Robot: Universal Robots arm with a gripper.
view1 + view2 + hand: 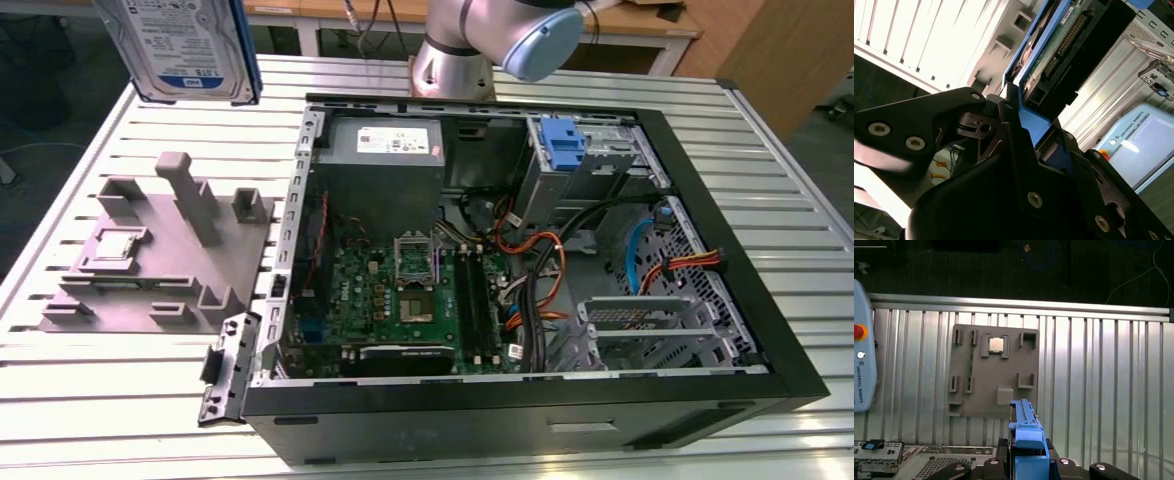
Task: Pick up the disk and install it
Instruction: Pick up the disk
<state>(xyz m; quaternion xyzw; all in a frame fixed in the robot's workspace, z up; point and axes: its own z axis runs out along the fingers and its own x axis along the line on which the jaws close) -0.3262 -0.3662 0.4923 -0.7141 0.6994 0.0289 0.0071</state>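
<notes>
disk: the disk (187,45) was up in the air, clear of the table, at the top of the exterior view's left, label side facing that camera. In the first wrist view you only got its blue carrier edge-on (1026,430); the second wrist view showed its circuit-board side (1054,45).
gripper: the gripper (1034,125) had its black fingers (1009,115) clamped onto the blue carrier's end, one on each side, same story in the first wrist view (1029,462).
arm: the robot arm (494,40) stood behind the case, on the far side of the table.
fixture: grey fixture plate (160,250) lay flat on the table just beside the case, at the exterior view's left; a small chip (996,344) sat in one of its slots.
case: open computer case (747,300) lying on its side, motherboard (400,290) in plain sight, blue bracket (561,145) upright on the silver bay.
table: slatted metal table (801,200) under all of it.
</notes>
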